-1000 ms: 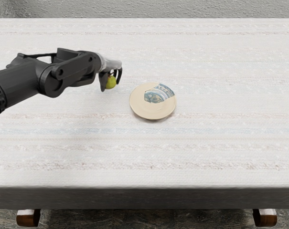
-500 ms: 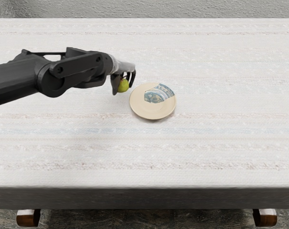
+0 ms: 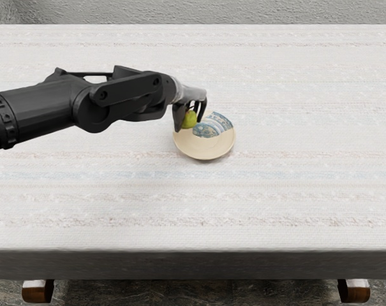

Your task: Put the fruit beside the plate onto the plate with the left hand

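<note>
Yellow-green and round, the small fruit [image 3: 190,119] is pinched in my left hand [image 3: 189,108], the only hand of mine in sight. My dark fingers [image 3: 178,120] curl down around it from above, one on its left side and others hooked over its right, so only part of its skin shows between them. My thick black arm [image 3: 65,111] reaches in from the left, with a pale grey wrist section [image 3: 183,90] just behind the hand.

Under my hand and spreading away to its right lies the round cream-coloured plate [image 3: 205,145]. The fruit hangs over the plate's left rim, on the side nearest my wrist. I cannot tell whether it touches the plate or is a little above it, because my fingers cover the spot. A blue-green painted patch [image 3: 213,125] marks the plate just to the right of my fingertips, close beside the fruit. The part of the plate nearer to me than my hand is bare cream.

Below both is the wide table [image 3: 275,191] with its whitish, faintly striped woven surface, stretching away from my hand on every side. Well apart from my hand, at the near side, runs the table's dark front edge [image 3: 193,264], with brown wooden feet [image 3: 38,290] under its corners.
</note>
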`<move>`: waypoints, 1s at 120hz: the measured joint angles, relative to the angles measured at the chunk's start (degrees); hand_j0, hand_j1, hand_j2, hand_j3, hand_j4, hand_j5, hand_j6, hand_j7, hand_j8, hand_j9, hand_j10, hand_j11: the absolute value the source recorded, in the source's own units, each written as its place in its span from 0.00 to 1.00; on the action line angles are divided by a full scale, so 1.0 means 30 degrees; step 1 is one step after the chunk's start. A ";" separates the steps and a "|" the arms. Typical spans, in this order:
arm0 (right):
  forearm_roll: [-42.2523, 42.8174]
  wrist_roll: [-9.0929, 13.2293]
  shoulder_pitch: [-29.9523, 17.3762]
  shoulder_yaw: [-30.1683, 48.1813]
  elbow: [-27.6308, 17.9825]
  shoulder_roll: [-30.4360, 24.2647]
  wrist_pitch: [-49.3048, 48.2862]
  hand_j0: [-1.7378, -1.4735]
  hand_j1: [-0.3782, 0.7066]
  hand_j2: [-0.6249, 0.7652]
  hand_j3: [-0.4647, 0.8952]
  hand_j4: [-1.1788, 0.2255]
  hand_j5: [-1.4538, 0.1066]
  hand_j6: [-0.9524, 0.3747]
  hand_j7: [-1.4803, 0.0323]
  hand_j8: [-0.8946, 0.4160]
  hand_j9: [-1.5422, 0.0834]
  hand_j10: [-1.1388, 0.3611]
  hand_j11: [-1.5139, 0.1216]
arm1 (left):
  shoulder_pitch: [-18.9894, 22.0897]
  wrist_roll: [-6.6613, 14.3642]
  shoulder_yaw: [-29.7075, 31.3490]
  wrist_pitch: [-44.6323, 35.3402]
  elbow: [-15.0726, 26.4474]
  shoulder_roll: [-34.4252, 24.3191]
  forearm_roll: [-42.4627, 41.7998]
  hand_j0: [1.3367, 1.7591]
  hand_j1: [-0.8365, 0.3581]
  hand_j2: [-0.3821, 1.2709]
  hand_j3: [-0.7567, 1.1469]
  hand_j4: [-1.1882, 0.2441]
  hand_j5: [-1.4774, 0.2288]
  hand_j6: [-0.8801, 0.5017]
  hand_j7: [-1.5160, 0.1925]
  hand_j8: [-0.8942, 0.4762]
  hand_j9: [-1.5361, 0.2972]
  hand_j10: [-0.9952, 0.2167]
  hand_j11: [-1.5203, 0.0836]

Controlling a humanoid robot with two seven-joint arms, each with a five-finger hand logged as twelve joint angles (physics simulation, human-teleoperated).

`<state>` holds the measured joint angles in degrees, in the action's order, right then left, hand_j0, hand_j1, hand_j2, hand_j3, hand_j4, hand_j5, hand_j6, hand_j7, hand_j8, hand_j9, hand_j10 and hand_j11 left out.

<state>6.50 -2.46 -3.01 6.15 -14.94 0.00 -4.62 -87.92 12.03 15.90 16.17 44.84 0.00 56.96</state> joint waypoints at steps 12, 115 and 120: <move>0.0000 0.0000 0.0006 0.0000 0.0000 0.0000 0.0000 0.30 0.06 0.44 0.34 0.82 0.90 0.69 0.95 0.66 0.92 0.74 0.90 | 0.0092 0.0001 0.0015 0.0000 -0.0165 0.0000 -0.0021 0.74 0.42 0.42 0.40 0.43 0.25 0.38 0.30 0.33 0.28 0.21 0.31; 0.0000 -0.0006 0.0002 -0.0003 0.0031 0.0000 0.0013 0.30 0.06 0.44 0.34 0.82 0.90 0.69 0.95 0.66 0.92 0.74 0.90 | 0.0751 -0.1048 0.0052 -0.0893 0.0020 0.0001 0.0483 0.75 0.61 0.34 0.40 0.54 0.48 0.43 0.51 0.41 0.48 0.43 0.54; 0.0000 -0.0004 0.0004 -0.0002 0.0030 0.0000 0.0014 0.30 0.06 0.44 0.34 0.82 0.90 0.69 0.95 0.66 0.92 0.74 0.90 | 0.0800 -0.1039 0.0046 -0.1119 0.0003 0.0001 0.0429 0.75 0.68 0.32 0.40 0.59 0.55 0.47 0.58 0.46 0.55 0.50 0.62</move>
<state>6.50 -2.47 -3.00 6.15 -14.85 0.00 -4.58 -85.52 8.91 16.04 12.81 44.85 0.00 58.25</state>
